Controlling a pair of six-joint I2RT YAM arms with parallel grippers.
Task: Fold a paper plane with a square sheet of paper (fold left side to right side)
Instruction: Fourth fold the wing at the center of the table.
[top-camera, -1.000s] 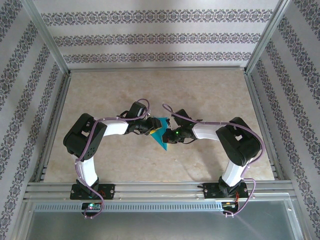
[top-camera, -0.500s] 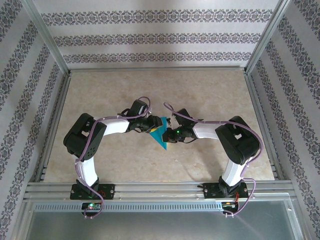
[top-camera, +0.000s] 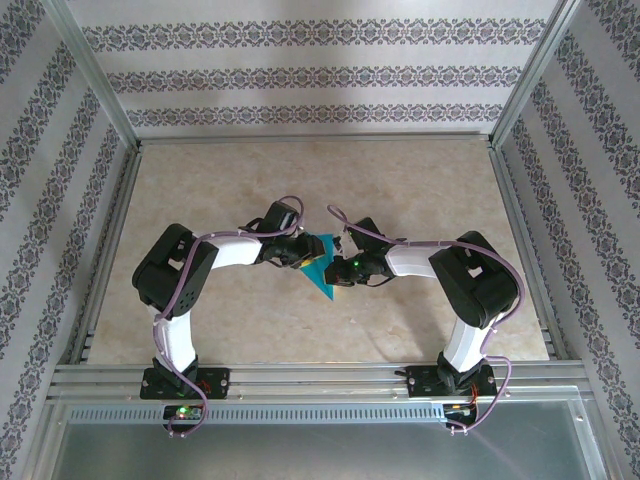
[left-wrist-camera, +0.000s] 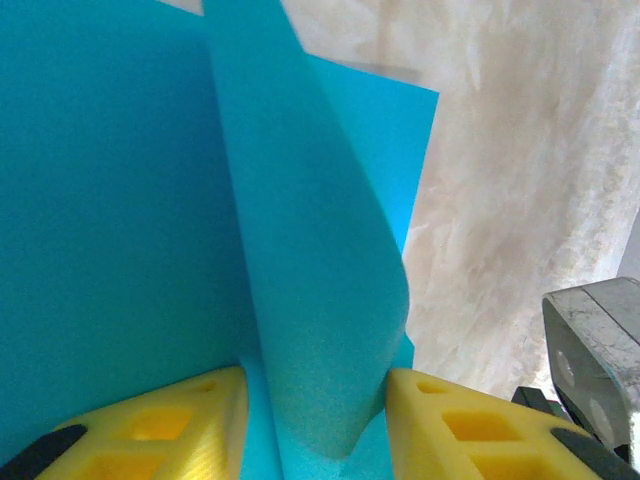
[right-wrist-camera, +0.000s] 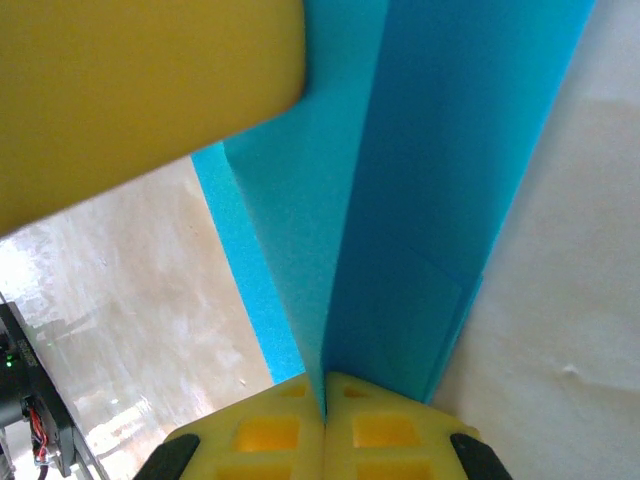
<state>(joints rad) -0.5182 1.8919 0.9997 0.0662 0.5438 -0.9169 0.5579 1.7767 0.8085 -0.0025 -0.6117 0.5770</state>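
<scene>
Top view: the left gripper (top-camera: 299, 257) and right gripper (top-camera: 337, 268) meet tip to tip over the table (top-camera: 420, 190). The paper (top-camera: 322, 275) lies between and under them, a teal triangle pointing toward the bases.

Left wrist: the fingers (left-wrist-camera: 150, 425) stand apart with a curled flap of paper (left-wrist-camera: 310, 250) rising between them. The rest of the sheet spreads ahead and to the left.

Right wrist: the fingers (right-wrist-camera: 380, 440) are closed on a fold of the paper (right-wrist-camera: 450, 150) that runs straight ahead. A yellow finger (right-wrist-camera: 130, 90) of the left gripper hangs at upper left.
</scene>
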